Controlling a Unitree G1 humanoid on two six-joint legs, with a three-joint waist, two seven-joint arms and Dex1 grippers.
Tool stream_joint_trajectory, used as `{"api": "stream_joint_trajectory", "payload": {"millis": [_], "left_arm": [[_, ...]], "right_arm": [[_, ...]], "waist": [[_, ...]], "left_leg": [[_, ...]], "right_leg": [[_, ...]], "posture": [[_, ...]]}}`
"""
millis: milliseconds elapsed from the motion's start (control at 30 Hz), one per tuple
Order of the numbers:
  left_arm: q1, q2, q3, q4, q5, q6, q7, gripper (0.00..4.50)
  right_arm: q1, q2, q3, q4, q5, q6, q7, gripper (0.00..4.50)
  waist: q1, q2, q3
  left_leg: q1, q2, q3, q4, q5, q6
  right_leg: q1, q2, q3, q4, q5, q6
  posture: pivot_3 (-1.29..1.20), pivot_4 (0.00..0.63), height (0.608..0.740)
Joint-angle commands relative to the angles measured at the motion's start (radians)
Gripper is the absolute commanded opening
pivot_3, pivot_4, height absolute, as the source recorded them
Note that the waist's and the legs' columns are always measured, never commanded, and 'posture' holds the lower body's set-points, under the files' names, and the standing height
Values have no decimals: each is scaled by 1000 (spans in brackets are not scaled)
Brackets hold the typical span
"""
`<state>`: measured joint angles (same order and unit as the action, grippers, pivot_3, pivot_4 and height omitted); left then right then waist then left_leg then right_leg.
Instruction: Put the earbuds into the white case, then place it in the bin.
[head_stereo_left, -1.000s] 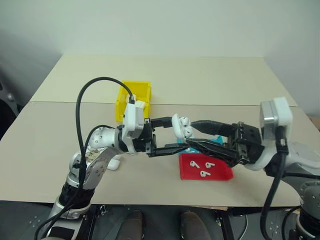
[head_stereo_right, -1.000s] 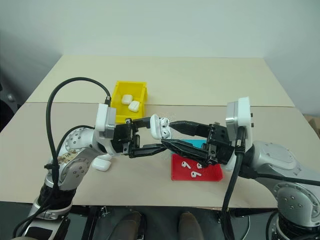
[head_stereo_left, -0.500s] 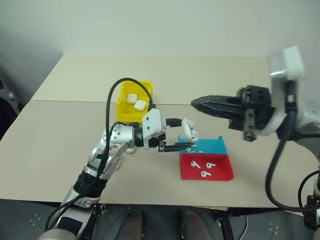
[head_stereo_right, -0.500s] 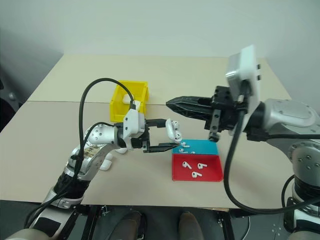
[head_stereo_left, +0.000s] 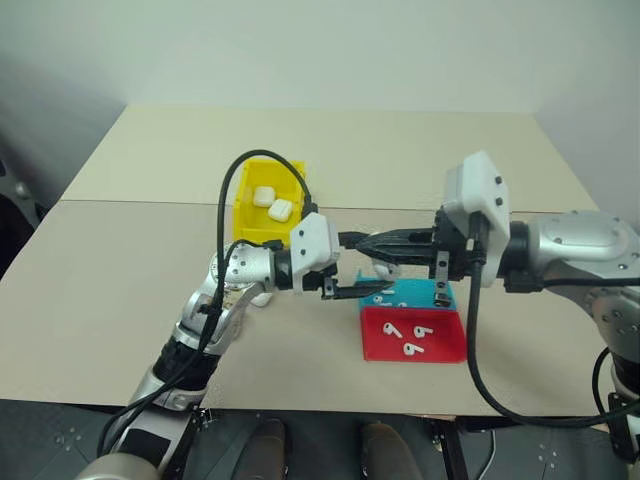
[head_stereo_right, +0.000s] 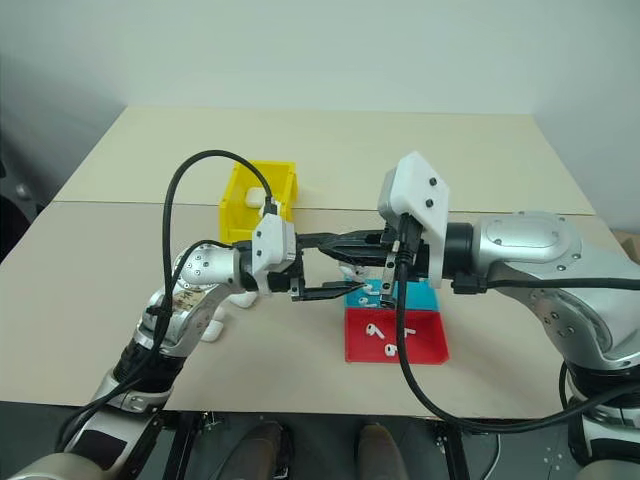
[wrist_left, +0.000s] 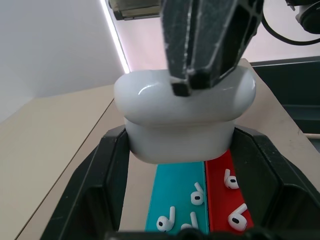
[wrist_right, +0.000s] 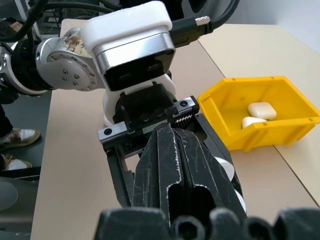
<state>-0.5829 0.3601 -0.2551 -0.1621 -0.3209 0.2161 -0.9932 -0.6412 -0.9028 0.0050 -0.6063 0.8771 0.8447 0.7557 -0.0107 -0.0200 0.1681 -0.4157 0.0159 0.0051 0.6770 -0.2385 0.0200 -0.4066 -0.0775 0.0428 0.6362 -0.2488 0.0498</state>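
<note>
The left pincer is clamped on the white case, one black finger on each side of its lower half. The case is glossy, rounded, and open, with its lid tipped back toward the left wrist camera. It is held in the air above the middle of the table, over the teal tray.

The right pincer has its two fingers pressed together, nothing between them. Its joined tips rest on top of the case's lid, coming in from the opposite side to the left pincer.

Earbuds lie loose in the teal tray, and more earbuds lie in the red tray, which sits just beside the teal one on the side toward the table's near edge. They are tiny, white and stemmed.

The yellow bin stands left of the trays, toward the table's middle seam, with two white cases inside it. Another white case lies on the table under the left arm.
</note>
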Motion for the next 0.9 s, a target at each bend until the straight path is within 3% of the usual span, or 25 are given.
{"api": "stream_joint_trajectory", "payload": {"millis": [33, 233, 500, 900], "left_arm": [[4, 3, 54, -61, -51, -28, -7, 2758], [14, 11, 63, -86, -56, -9, 4, 2758], [-17, 99, -6, -103, 42, 79, 5, 2758], [-68, 103, -52, -112, 48, 98, -40, 2758]], "right_arm": [[37, -50, -2, -37, -75, -39, 40, 29], [70, -89, 13, -40, -146, -63, 76, 29], [23, -80, -68, -52, -60, -45, 98, 29], [-17, -37, 72, -74, -174, -39, 56, 29]], "waist": [[0, 0, 0], [-1, 0, 0], [-1, 0, 0], [-2, 0, 0]], "left_leg": [[0, 0, 0, 0, 0, 0], [0, 0, 0, 0, 0, 0], [1, 0, 0, 1, 0, 0], [1, 0, 0, 1, 0, 0]], "right_leg": [[0, 0, 0, 0, 0, 0], [0, 0, 0, 0, 0, 0], [0, 0, 0, 3, 0, 0], [0, 0, 0, 3, 0, 0]], "posture": [[0, 150, 740], [0, 150, 740], [0, 150, 740], [0, 150, 740]]}}
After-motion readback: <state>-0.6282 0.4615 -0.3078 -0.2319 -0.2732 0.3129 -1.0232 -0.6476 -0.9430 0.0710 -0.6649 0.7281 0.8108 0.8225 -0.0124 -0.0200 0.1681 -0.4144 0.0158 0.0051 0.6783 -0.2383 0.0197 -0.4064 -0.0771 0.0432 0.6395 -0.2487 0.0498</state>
